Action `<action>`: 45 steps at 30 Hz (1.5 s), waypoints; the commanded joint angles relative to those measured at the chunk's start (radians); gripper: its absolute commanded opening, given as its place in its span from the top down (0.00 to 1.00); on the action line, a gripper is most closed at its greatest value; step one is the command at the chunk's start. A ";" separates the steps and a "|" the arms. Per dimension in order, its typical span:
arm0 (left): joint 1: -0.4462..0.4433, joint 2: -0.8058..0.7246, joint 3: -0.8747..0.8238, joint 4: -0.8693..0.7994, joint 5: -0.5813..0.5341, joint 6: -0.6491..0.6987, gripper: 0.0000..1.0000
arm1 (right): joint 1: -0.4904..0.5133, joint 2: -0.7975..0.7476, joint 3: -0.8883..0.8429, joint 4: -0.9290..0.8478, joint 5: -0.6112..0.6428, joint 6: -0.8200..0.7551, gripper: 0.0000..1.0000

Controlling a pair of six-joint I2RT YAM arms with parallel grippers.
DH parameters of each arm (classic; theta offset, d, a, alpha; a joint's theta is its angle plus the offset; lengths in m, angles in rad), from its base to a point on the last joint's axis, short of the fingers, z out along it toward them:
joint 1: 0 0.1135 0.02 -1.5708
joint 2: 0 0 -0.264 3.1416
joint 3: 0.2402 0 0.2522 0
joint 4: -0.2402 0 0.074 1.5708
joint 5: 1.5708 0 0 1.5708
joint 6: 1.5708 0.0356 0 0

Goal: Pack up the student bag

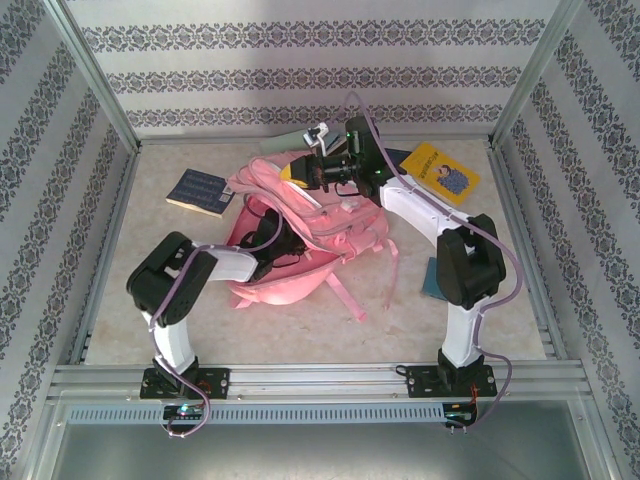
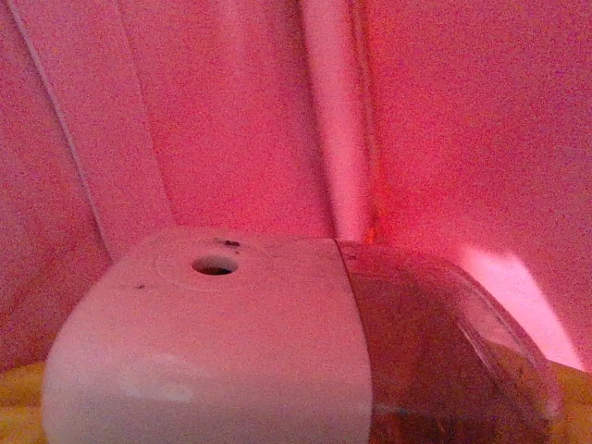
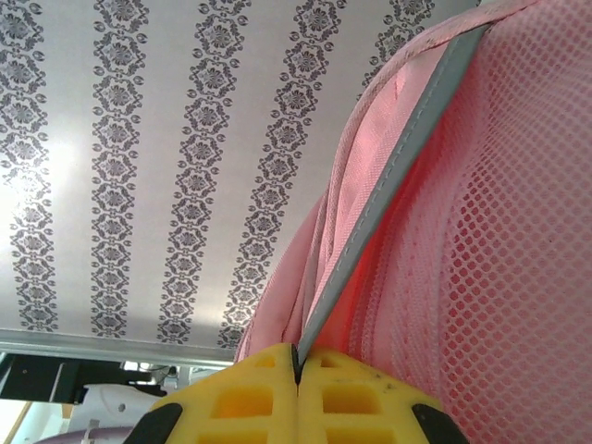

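The student bag, a big pink backpack, lies at the middle of the table. My right gripper is at its far upper edge, yellow fingers shut on the bag's grey-trimmed rim and holding it lifted; pink mesh hangs beside it. My left arm reaches into the bag's opening. In the left wrist view pink lining surrounds my left gripper, whose jaws stand wide around a white plastic case with a clear tinted end. A yellow finger shows at the frame's bottom corner.
A dark blue patterned book lies left of the bag, a yellow book at the back right. A teal item sits behind the right arm. A grey-white object lies by the back wall. Bag straps trail toward the front.
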 commanded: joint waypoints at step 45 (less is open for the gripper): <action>0.078 -0.423 0.684 -1.323 -0.349 0.871 0.04 | 0.060 -0.302 -0.359 -0.486 0.362 -0.733 1.00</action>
